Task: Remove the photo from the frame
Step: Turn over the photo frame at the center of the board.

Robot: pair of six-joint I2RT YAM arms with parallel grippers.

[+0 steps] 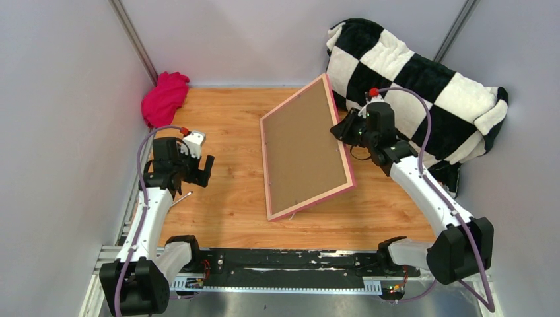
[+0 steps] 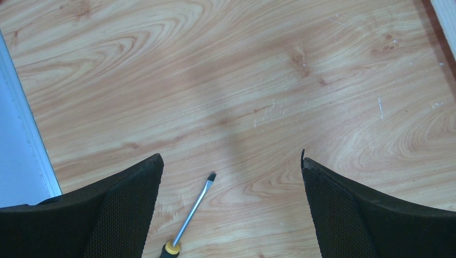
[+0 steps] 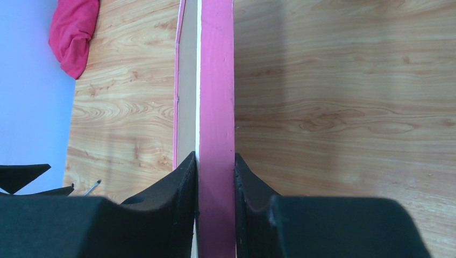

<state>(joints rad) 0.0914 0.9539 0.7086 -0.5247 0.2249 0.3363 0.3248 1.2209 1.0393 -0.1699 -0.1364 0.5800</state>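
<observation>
Screwdriver point(image 2: 191, 212) below spread left tool point(image 2: 231, 161), right tool point(image 3: 215, 158) pinching frame point(image 3: 216, 80) edge

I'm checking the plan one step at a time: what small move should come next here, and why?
Probably lower the frame onto the table with the right fingers. The left fingers stand open above the screwdriver. The right fingers pinch the frame by its edge, tilted, with the brown back facing up and ready to be pried.

Overhead on table point(image 1: 231, 211), left wrist close above screwdriver point(image 2: 191, 212), right wrist along frame point(image 3: 216, 107) edge, both seen overhead
</observation>
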